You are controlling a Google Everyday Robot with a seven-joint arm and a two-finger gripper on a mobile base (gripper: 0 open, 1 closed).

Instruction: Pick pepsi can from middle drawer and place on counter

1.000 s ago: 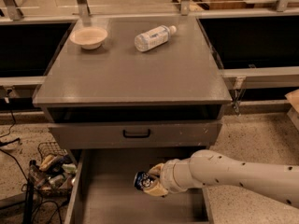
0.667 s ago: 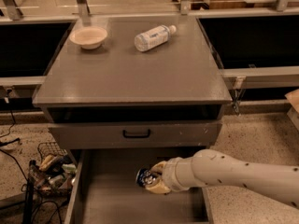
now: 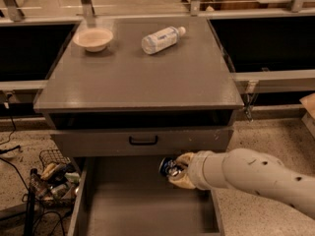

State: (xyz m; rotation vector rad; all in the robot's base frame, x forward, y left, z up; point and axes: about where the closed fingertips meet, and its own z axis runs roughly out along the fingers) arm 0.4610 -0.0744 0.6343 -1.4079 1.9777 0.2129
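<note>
The gripper (image 3: 175, 171) pinches the pepsi can (image 3: 168, 165) over the floor of the open middle drawer (image 3: 133, 203). The drawer front (image 3: 93, 142) with the black handle is right above the can. A bowl (image 3: 93, 38) and a bottle (image 3: 162, 39) lying on its side are up on the counter (image 3: 138, 82).

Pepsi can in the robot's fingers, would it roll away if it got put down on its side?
Probably yes: the pepsi can is round and smooth, so sideways it could roll on the flat counter. Standing on its flat end it should stay. The gripper, above the middle drawer, is shut on it, so it seems small and likely light.
</note>
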